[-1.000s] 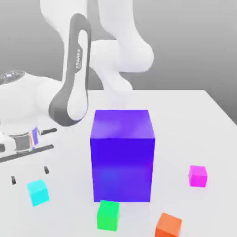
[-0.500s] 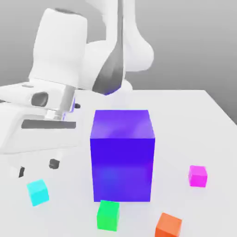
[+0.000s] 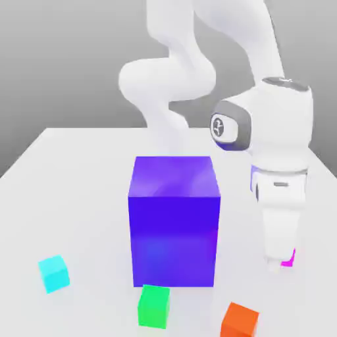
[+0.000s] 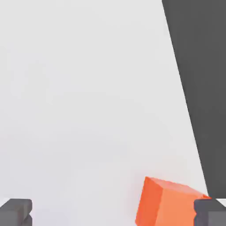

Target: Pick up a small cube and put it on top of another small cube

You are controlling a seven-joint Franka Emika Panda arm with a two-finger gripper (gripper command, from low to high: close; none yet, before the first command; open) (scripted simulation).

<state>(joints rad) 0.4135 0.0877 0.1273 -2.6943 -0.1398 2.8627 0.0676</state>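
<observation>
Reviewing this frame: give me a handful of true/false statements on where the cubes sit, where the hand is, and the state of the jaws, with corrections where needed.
1. The gripper hangs on the exterior view's right, in front of the magenta cube. True.
2. The jaws are shut on the orange cube. False: the jaws stand open and hold nothing; the orange cube rests on the table.
3. The green cube sits on top of the large blue block. False: it lies on the table in front of the block.
4. The cyan cube lies on the exterior view's left, apart from the other cubes. True.
5. No small cube is stacked on another yet. True.
</observation>
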